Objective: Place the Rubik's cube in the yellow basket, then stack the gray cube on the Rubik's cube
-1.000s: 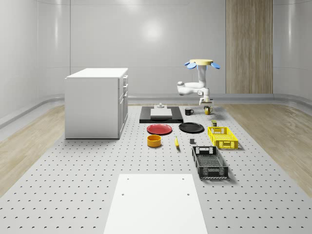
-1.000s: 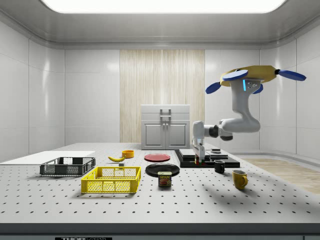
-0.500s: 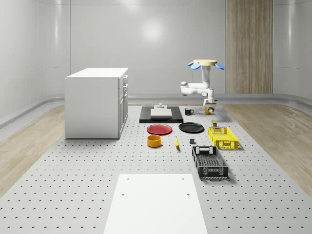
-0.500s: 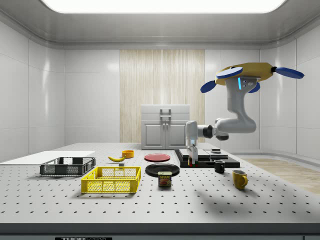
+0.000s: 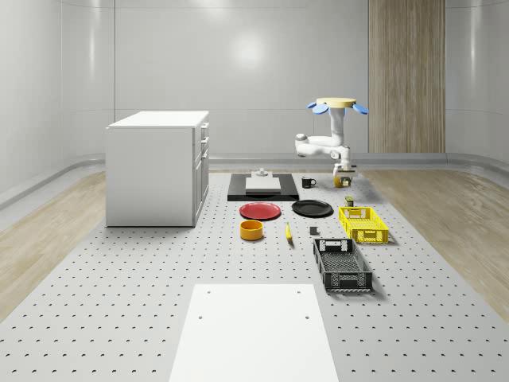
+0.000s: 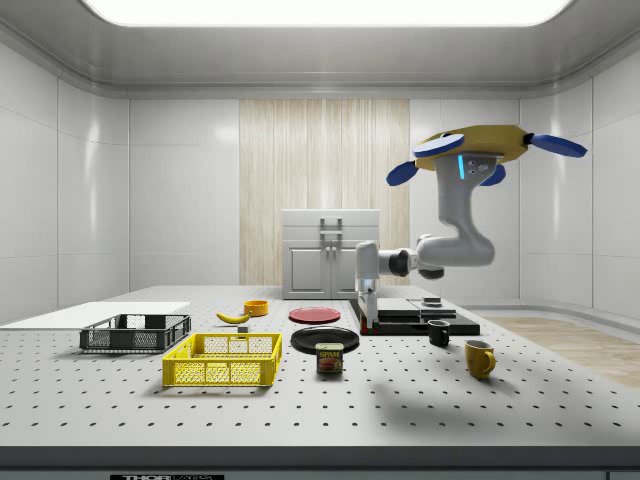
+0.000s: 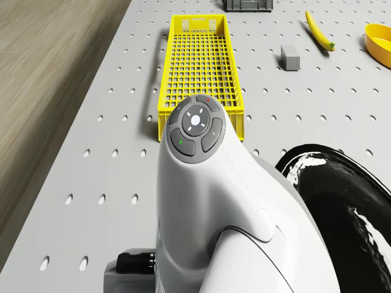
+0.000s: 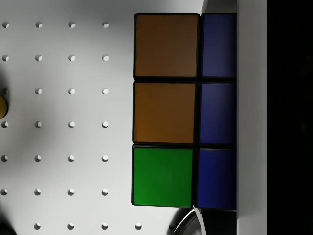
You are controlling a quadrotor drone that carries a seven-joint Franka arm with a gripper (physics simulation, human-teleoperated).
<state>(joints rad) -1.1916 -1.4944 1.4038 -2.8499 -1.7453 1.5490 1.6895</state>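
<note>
The Rubik's cube (image 8: 166,110) shows orange, green and blue squares close up in the wrist view, above the perforated table. My gripper (image 6: 366,320) is shut on it and hangs low over the table beside the black plate (image 6: 325,339). The drone (image 6: 470,150) hovers high above the mugs at the side view's right. In the whole-scene view the gripper (image 5: 343,177) is at the far end, beyond the yellow basket (image 5: 363,224). That basket (image 7: 195,61) lies ahead of the arm (image 7: 214,201). The small gray cube (image 7: 291,57) sits on the table next to the basket.
A black basket (image 5: 342,265), banana (image 5: 288,231), orange bowl (image 5: 251,229), red plate (image 5: 261,210) and spam can (image 6: 329,358) lie around the yellow basket. A black mug (image 6: 438,333) and yellow mug (image 6: 480,357) stand near the arm. A white cabinet (image 5: 159,167) stands at the whole-scene view's left.
The drone, arm and held cube have shifted toward the side view's left, nearer the black plate and yellow basket. Nothing on the table has moved.
</note>
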